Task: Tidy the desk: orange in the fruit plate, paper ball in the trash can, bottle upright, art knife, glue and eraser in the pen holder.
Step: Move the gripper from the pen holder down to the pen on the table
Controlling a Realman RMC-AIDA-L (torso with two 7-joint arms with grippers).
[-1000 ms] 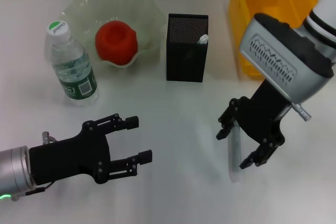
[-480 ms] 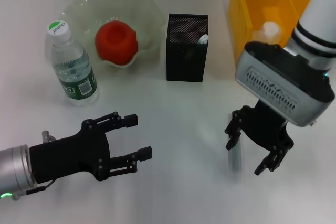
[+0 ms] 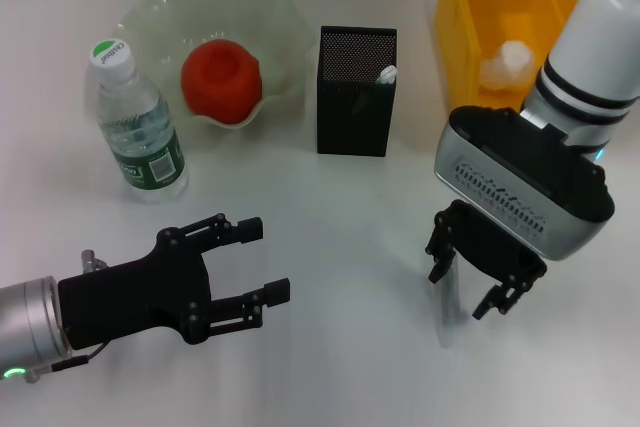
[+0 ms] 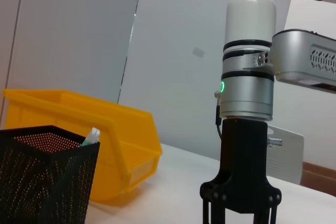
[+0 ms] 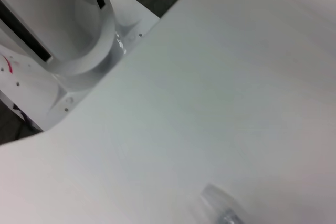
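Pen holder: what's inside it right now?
One white-tipped item pokes above the rim of the pen holder at its right side. The dark mesh walls hide the rest of the inside.

1. The right claw (image 4: 239, 211) hangs fingers-down over the white table (image 4: 173, 182), its fingertips cut off by the frame edge.
2. The black mesh pen holder (image 4: 44, 179) stands before the yellow trash can (image 4: 105, 145), a pale item poking out.

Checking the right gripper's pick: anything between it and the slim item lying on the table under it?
Nothing visible. The right gripper hangs open directly over the pale slim item lying on the table, with no other object between them.
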